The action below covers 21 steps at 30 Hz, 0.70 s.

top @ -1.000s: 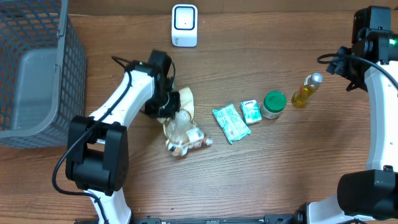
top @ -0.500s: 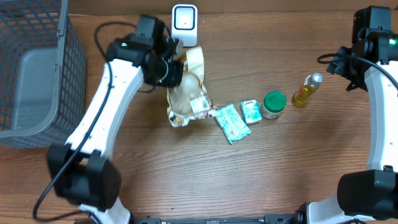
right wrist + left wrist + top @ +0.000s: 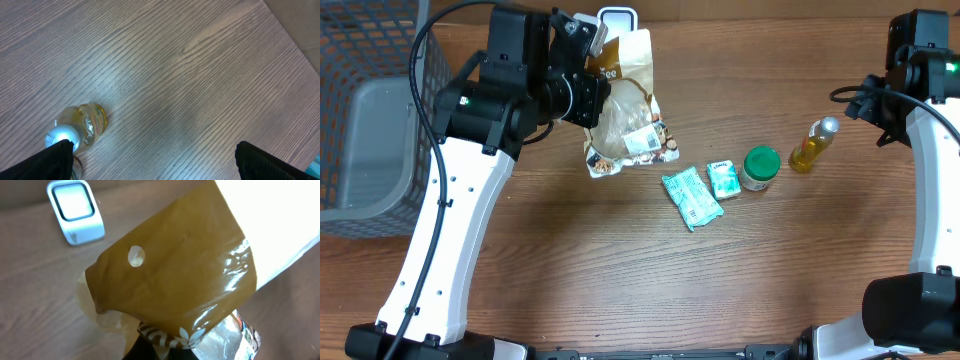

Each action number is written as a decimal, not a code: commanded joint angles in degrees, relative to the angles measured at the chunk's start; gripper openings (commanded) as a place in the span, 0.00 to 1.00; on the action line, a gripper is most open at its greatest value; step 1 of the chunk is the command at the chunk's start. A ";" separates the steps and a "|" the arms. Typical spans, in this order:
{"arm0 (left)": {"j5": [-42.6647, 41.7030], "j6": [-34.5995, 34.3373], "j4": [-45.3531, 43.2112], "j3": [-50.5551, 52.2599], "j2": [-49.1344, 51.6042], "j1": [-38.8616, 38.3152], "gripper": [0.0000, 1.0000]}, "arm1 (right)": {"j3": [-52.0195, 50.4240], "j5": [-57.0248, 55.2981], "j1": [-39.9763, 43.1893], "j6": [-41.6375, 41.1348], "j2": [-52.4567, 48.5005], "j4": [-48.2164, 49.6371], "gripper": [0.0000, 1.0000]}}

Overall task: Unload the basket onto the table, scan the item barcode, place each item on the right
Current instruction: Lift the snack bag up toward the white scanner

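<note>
A snack bag (image 3: pixel 623 115) with a brown top and a clear lower part hangs above the table, and my left gripper (image 3: pixel 588 98) is shut on its upper edge. The bag's top overlaps the white scanner (image 3: pixel 616 16) at the back edge. In the left wrist view the brown bag (image 3: pixel 175 270) fills the frame, the scanner (image 3: pixel 75 210) stands up-left of it, and my dark fingers (image 3: pixel 165 347) show only at the bottom. My right gripper (image 3: pixel 165 165) is open over bare wood at the right, holding nothing.
A teal packet (image 3: pixel 690 198), a small green-white packet (image 3: pixel 723 178), a green-lidded jar (image 3: pixel 759 167) and a yellow bottle (image 3: pixel 813 143) lie in a row mid-table. The bottle (image 3: pixel 80 127) sits by my right gripper's left finger. A grey mesh basket (image 3: pixel 370 110) stands at the left.
My left arm has lifted the snack bag off the table and carried it toward the back, up to the scanner. The right arm has not moved.
</note>
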<state>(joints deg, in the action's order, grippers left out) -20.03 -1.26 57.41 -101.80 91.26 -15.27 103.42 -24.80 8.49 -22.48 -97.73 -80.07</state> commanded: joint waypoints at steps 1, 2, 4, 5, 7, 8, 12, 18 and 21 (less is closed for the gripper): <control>-2.54 1.01 2.19 -1.33 -1.33 0.35 0.04 | 0.44 -0.15 -0.07 -0.44 0.04 0.24 1.00; -2.51 1.03 3.17 -1.33 -1.33 0.35 0.04 | 0.44 -0.15 -0.07 -0.44 0.04 0.24 1.00; -2.51 1.03 4.79 -1.33 -1.33 0.35 0.04 | 0.44 -0.15 -0.07 -0.44 0.04 0.24 1.00; -2.51 1.03 5.42 -1.33 -1.33 0.35 0.04 | 0.44 -0.15 -0.07 -0.44 0.04 0.24 1.00; -2.51 0.66 6.40 -1.33 -1.33 0.35 0.04 | 0.44 -0.15 -0.07 -0.44 0.04 0.24 1.00; -2.51 -0.26 7.61 -1.33 -1.31 0.35 0.04 | 0.44 -0.15 -0.07 -0.44 0.04 0.24 1.00; -2.51 -1.29 10.34 -1.33 -1.29 0.24 0.04 | 0.44 -0.15 -0.07 -0.44 0.04 0.24 1.00; -2.45 -3.02 11.32 -1.33 -1.27 0.24 0.04 | 0.44 -0.15 -0.07 -0.44 0.04 0.24 1.00; 0.04 -5.73 9.66 -1.33 -1.27 0.24 0.04 | 0.44 -0.15 -0.07 -0.44 0.04 0.24 1.00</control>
<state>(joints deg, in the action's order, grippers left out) -21.23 -3.05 68.45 -101.80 91.26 -15.27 103.42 -24.82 8.47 -22.48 -97.73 -80.07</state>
